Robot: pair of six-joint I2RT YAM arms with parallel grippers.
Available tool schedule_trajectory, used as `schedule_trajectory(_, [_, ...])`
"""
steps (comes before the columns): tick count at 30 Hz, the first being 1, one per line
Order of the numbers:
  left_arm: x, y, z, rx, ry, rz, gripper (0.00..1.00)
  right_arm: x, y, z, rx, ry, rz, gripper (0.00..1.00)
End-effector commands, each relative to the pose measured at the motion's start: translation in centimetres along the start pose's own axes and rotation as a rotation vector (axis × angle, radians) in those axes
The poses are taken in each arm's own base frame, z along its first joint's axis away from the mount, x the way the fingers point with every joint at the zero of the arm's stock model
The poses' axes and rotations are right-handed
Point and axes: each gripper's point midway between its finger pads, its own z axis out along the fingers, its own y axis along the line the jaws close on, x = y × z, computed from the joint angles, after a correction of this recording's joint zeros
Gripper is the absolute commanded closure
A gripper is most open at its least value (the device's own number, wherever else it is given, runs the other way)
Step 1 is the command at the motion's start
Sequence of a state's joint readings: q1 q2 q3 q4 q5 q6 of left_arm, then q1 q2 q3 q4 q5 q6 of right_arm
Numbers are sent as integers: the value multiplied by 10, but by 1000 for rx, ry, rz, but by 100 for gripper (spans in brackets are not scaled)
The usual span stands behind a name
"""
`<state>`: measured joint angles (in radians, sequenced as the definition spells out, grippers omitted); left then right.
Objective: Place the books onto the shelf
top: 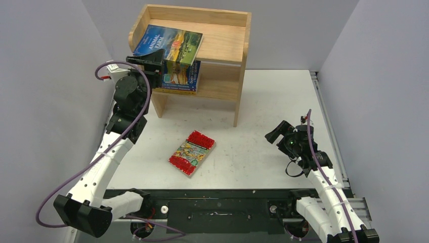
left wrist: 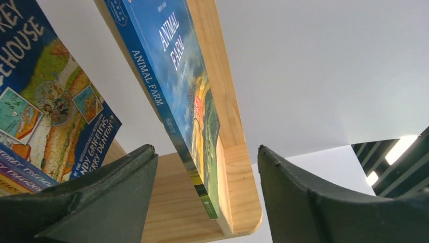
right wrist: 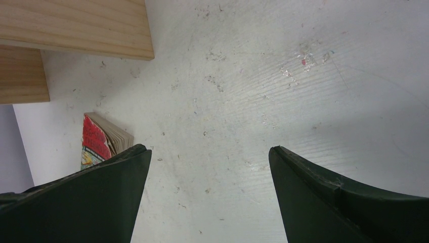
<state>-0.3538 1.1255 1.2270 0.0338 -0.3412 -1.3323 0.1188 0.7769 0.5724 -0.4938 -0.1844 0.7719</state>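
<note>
The left hand [left wrist: 205,149] is standing partly open astride a corner of the Animal Farm book [top: 169,43], seemingly gripping nothing, with gaps either side. That book is sitting tilted and overhanging the top of the shelf [top: 222,38], so a nudge risks tipping it off. The red-bordered book [top: 192,152] is waiting on the tabletop [top: 263,101], with the right hand [right wrist: 210,152] hanging wide open and empty.

Top view: we look down from high behind the near edge, taking in the whole table [top: 273,96] and the shelf [top: 222,40] at its far side. Left wrist view: we sit close under the shelf's top, facing up along the "Animal Farm" book [left wrist: 177,86]. Right wrist view: we face down at the table, fairly near. With the top view it shares the red-bordered book [right wrist: 93,139] and a shelf corner.
</note>
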Motion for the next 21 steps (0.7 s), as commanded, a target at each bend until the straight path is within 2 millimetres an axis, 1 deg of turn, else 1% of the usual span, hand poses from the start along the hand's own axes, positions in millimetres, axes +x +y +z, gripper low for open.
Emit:
schedule_trajectory(1, [9,-22,4,103,45,-44,33,-7,5,0,-20,-34,4,10])
schedule_trajectory(2, [9,-22,5,104,47,-48,37,-7,5,-1,-19,-34,3,10])
schedule_trajectory(4, [10,-23,6,104,48,-51,40,-7,4,-1,-17,-35,7,10])
schedule_trajectory(7, [9,-23,8,103,43,-55,54,-7,4,-1,-19,-35,9,10])
schedule_trajectory(9, [9,-21,11,93,34,-62,66,-8,5,-1,-18,-37,12,10])
schedule_trajectory(12, [10,-18,14,87,30,-71,77,-8,5,-1,-17,-35,13,10])
schedule_trajectory(16, [6,-16,17,79,-7,-92,86,-8,5,-1,-18,-34,12,10])
schedule_trajectory(19, [4,-16,18,77,-43,-106,95,-9,6,-2,-18,-38,8,10])
schedule_trajectory(21, [3,-17,19,85,-67,-120,98,-9,5,-2,-17,-37,6,10])
